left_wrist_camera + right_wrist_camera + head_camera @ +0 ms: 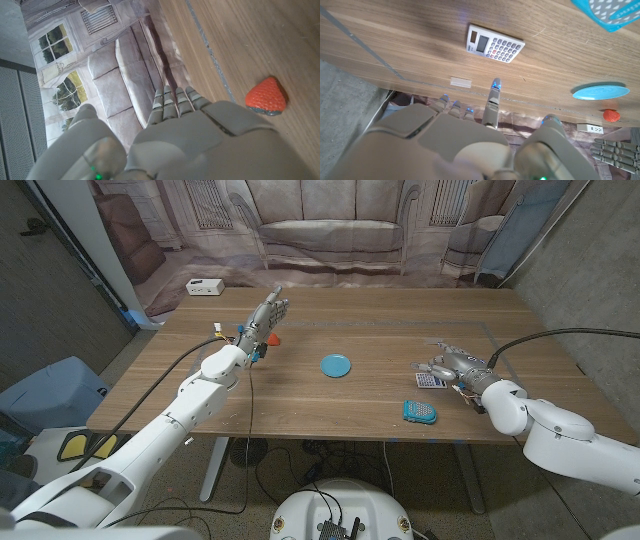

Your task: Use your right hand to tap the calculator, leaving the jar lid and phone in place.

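Note:
The small white calculator (428, 380) (495, 44) lies on the right part of the wooden table (380, 330). My right hand (450, 365) (485, 140) hovers right beside it, holding nothing, one finger (493, 97) bent and the others stretched out; its tip stands short of the calculator. The phone (420, 411) (610, 12), in a blue dotted case, lies just nearer the front edge. The round blue jar lid (336, 365) (600, 91) rests mid-table. My left hand (265, 320) (200, 140) is raised at the back left, fingers straight, empty.
A red toy strawberry (272, 338) (266, 96) lies by my left hand. A white box (203, 286) stands at the table's far left corner. A small pale label (460, 81) is stuck to the tabletop near my right hand. A printed sofa backdrop hangs behind.

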